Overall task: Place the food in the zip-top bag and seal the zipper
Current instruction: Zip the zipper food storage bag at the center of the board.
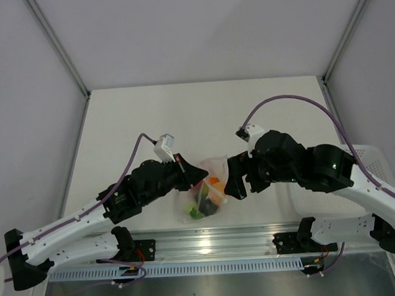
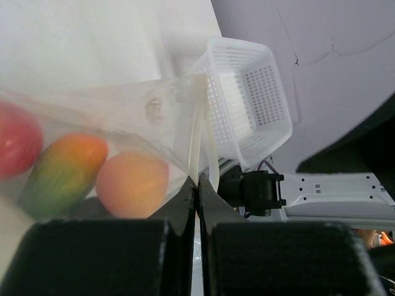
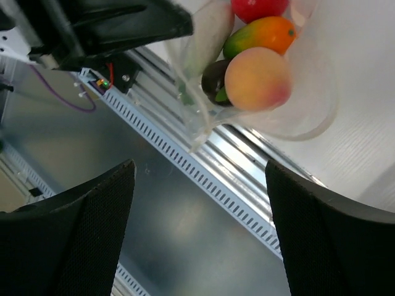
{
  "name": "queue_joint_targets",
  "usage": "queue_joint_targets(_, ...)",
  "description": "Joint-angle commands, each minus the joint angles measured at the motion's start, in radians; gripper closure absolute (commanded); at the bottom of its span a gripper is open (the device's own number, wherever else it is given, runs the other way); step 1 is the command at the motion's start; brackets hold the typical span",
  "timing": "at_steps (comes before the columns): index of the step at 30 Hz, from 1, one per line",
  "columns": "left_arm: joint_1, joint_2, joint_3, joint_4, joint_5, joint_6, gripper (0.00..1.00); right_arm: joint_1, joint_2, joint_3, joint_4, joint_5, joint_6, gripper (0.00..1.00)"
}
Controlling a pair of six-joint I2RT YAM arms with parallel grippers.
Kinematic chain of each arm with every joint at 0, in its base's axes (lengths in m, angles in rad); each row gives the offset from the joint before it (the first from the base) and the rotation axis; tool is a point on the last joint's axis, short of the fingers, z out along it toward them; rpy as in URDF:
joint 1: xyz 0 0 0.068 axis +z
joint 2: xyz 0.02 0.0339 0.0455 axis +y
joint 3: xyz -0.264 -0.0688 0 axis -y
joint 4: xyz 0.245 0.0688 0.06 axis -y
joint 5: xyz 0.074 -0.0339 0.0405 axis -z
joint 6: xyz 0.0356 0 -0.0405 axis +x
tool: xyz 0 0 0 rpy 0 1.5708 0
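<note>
Left end effector (image 2: 197, 187): I'm clamping the zipper (image 2: 196, 140).
Right end effector (image 3: 197, 172): I'm holding it spread; food (image 3: 256, 79) ahead.

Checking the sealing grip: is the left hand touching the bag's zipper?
Touching. In the left wrist view the left hand is shut, with the zipper pinched between its tips.

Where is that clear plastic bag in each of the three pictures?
Top external: zip-top bag at centre, just below the middle.
Left wrist: left half, its edge pinched by the left gripper.
Right wrist: top right.
Shared landmark: the orange-peach fruit inside it, clear in both wrist views.
</note>
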Motion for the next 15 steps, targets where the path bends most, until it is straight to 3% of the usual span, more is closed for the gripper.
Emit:
queue_joint_targets(1,-0.005,0.021,0.034,0.075,-0.009,-0.019,0.99,0.064,-0.022,-0.017,-0.023,0.031,0.095,0.14)
queue_joint_targets(7,-0.003,0.042,0.040,0.087,-0.015,-0.026,0.99,0.167,-0.062,-0.109,0.017,0.043,0.216,0.26)
queue_joint_targets(11,-0.003,0.058,0.043,0.110,0.009,-0.026,0.99,0.192,-0.063,-0.175,0.051,0.083,0.299,0.47)
queue_joint_targets(15,-0.005,0.068,0.046,0.121,0.028,-0.029,0.99,0.213,-0.046,-0.233,0.088,0.123,0.337,0.48)
